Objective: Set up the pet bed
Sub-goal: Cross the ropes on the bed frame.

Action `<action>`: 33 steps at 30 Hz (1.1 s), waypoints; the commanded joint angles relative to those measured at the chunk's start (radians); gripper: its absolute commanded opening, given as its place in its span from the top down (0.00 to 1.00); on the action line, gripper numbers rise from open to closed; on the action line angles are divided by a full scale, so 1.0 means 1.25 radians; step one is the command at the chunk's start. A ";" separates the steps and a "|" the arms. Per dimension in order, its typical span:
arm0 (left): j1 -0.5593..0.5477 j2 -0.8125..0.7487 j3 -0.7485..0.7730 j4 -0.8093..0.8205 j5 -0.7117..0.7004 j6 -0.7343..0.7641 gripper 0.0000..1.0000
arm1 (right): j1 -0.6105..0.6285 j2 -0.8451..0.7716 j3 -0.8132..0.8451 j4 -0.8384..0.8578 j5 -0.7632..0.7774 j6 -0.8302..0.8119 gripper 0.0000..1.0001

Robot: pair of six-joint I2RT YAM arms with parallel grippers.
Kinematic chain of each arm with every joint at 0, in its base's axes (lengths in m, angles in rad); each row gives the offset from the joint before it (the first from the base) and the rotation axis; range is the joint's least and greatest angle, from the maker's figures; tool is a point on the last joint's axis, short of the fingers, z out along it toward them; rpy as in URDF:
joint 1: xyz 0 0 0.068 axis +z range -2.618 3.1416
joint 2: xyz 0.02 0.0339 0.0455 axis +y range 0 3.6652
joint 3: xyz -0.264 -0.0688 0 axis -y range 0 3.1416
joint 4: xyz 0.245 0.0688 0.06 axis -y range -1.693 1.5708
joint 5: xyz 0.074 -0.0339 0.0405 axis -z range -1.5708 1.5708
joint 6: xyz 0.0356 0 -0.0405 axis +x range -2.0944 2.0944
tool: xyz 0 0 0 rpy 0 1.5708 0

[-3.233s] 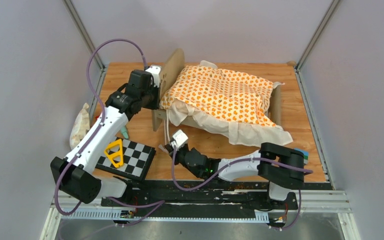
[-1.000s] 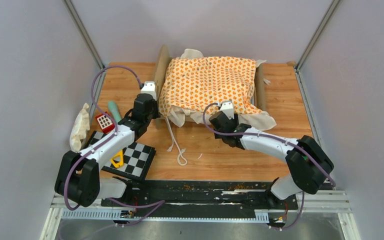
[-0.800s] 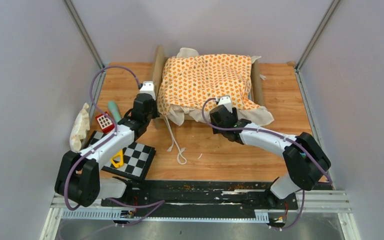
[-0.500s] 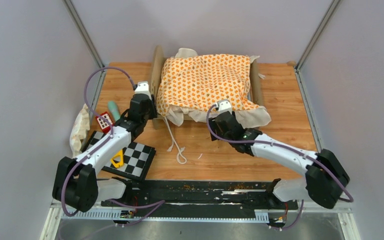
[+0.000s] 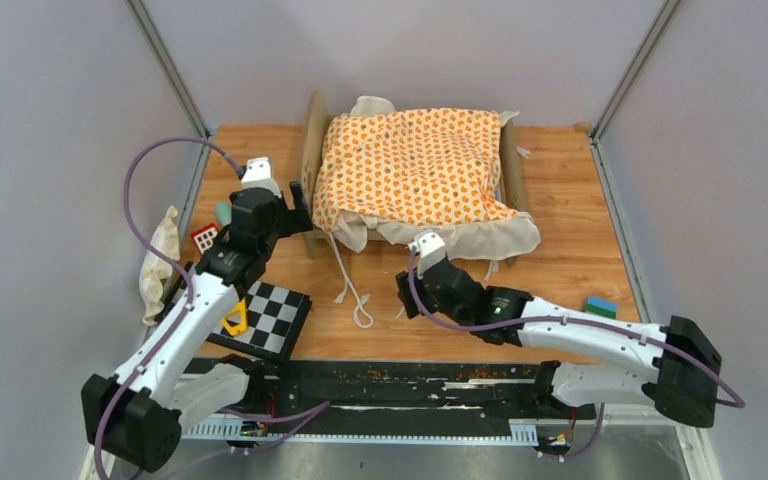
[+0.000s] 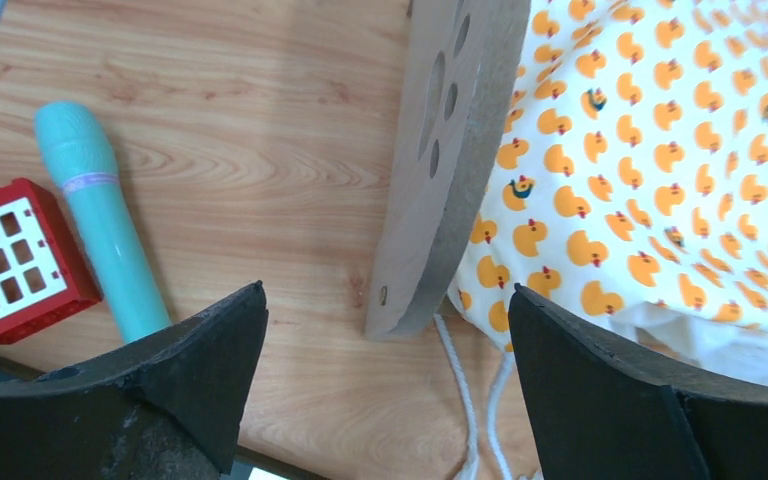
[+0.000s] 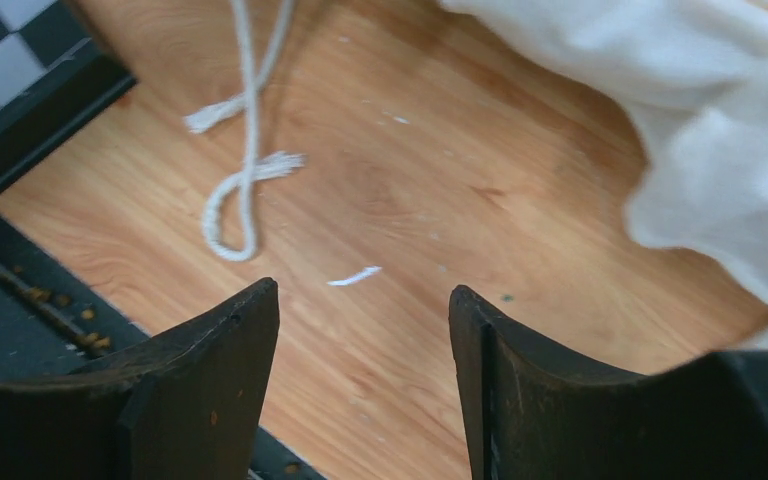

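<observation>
Top external: bed (image 5: 311, 140) is sitting upper centre, cushion (image 5: 415, 165) lying over it.
Left pincer (image 6: 385, 295): is gaping wide, gripping nothing, beside bed.
Right pincer (image 7: 362, 290): is standing open, empty, over worktop (image 7: 410, 200).

Top external: fixed high behind the near edge of the desk (image 5: 570, 250), looking down over all of it. Left wrist: close, looking down at the end board of the pet bed (image 6: 440, 170). Right wrist: close above the desk's near part. All three share the white cord (image 7: 245, 130).
</observation>
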 commanded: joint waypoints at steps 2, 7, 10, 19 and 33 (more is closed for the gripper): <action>0.005 -0.117 0.038 -0.078 -0.007 -0.021 0.00 | 0.116 0.128 0.144 0.028 0.020 0.051 0.39; 0.008 -0.167 0.071 -0.226 0.051 -0.024 0.00 | 0.174 0.369 0.329 0.000 -0.037 0.084 0.46; 0.008 -0.199 0.069 -0.300 0.071 0.004 0.00 | 0.193 0.489 0.432 -0.016 -0.057 0.107 0.49; 0.008 -0.384 -0.034 -0.266 0.038 0.048 0.04 | 0.182 0.717 0.647 -0.115 0.023 0.117 0.48; 0.008 -0.382 -0.059 -0.265 0.031 0.059 0.01 | 0.100 0.756 0.599 -0.094 -0.002 0.241 0.45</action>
